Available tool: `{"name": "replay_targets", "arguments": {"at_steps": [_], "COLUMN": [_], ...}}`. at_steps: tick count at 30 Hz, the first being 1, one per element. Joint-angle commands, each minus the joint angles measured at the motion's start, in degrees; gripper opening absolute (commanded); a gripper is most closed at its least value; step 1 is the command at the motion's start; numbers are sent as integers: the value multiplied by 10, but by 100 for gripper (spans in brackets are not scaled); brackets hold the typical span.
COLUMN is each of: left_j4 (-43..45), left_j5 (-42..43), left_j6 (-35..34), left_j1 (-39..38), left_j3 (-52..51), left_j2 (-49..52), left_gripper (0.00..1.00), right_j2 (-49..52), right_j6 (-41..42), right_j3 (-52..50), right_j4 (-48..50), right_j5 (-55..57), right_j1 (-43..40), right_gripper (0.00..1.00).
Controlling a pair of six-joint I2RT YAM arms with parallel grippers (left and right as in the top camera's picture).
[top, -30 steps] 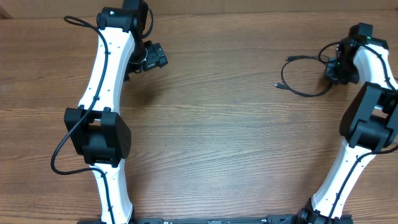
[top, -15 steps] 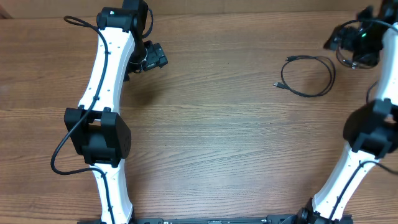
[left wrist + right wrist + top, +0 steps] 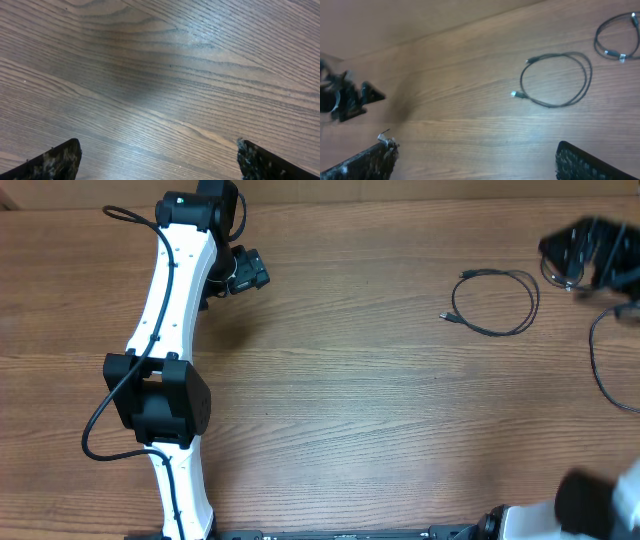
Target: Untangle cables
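Both left hand [image 3: 157, 150] and right hand [image 3: 475, 146] spread wide over wood-grain table [image 3: 350, 380]; cable [image 3: 490, 273] loosely looped.

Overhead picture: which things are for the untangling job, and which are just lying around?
For the job:
- looped thin cable
- second thin cable, to the right of it
- third thin cable, at the right edge

Just there:
- wooden table
- thick black wire hanging off the left arm

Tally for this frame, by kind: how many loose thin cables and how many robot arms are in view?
Thin black cables: 3 (open cable loop, smaller cable coil, cable at the right edge)
Robot arms: 2 (left arm, right arm)
Total: 5
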Motion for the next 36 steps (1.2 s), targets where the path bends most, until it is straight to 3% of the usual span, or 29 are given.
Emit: {"name": "replay_targets", "arguments": {"at_steps": [1, 8, 14, 19, 26, 36], "left_j4": [-2, -2, -2, -2, -2, -2], "left_j5": [-5, -5, -5, -5, -5, -5], "left_j6": [-7, -7, -7, -7, -7, -7], "left_j1": [-2, -2, -2, -2, -2, -2], "left_j3": [5, 5, 5, 5, 5, 5], "left_j2": [-6, -6, -6, -6, -6, -6], "left_gripper": [100, 100, 100, 99, 99, 100], "right_j2": [-111, -436, -608, -611, -611, -616], "right_j6": [-12, -7, -7, -7, -7, -6], "right_j3": [-143, -527, -637, -638, -637, -674], "right_j4": [24, 164, 194, 137, 148, 290], "right_j5": [-8, 54, 62, 62, 64, -22], "right_j1": [-1, -1, 1, 2, 2, 27], "right_gripper": [100, 100, 100, 100, 100, 100]}}
